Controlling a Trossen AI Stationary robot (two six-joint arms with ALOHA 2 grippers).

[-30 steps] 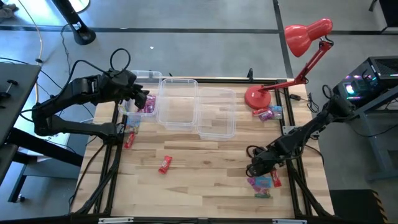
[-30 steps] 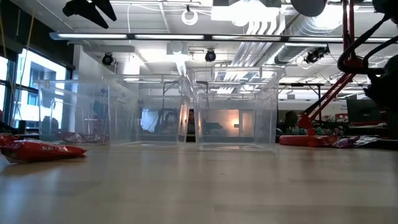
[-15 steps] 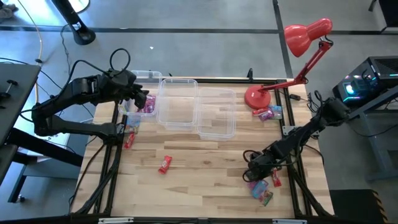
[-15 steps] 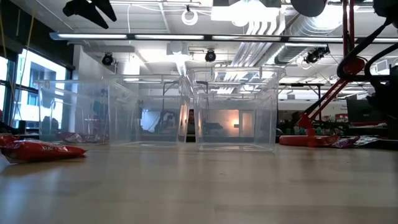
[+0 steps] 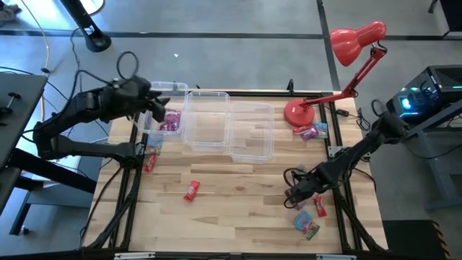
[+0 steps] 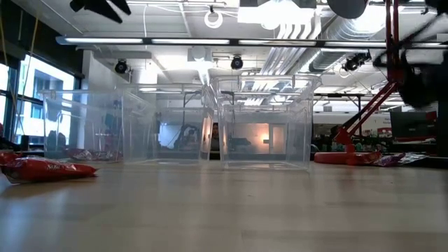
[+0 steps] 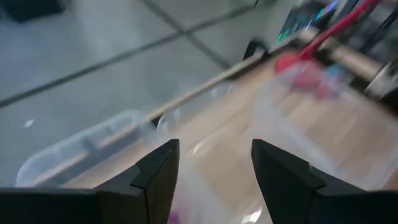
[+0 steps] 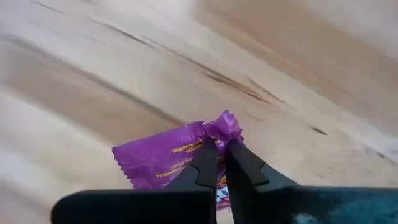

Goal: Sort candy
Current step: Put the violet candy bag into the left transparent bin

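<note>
The right gripper (image 8: 221, 163) was clenched on the crimped end of a purple candy packet (image 8: 168, 158), a grip only the right wrist view revealed; from above, the right gripper (image 5: 294, 196) hid that packet under the dark arm. Just beside it toward the near edge of the tabletop (image 5: 238, 195) lay loose candy (image 5: 309, 218), pink, red and blue-green. Well off to the gripper's left sat a single red candy (image 5: 190, 191), which the low view showed lying flat, and farther that way a red packet (image 5: 150, 162) near the tabletop's left rail.

Beyond these stood three clear bins (image 5: 249, 130) in a row. The left gripper (image 5: 160, 103) hovered over the leftmost bin (image 5: 170, 89); its own wrist view showed the left gripper (image 7: 214, 168) with fingers (image 7: 163, 169) spread apart and nothing between them. Pink candy (image 5: 170, 121) lay just below it, apparently inside that bin, though blur left this unsure. Farthest back, more candy (image 5: 312, 131) sat beside the red lamp (image 5: 299, 112).
</note>
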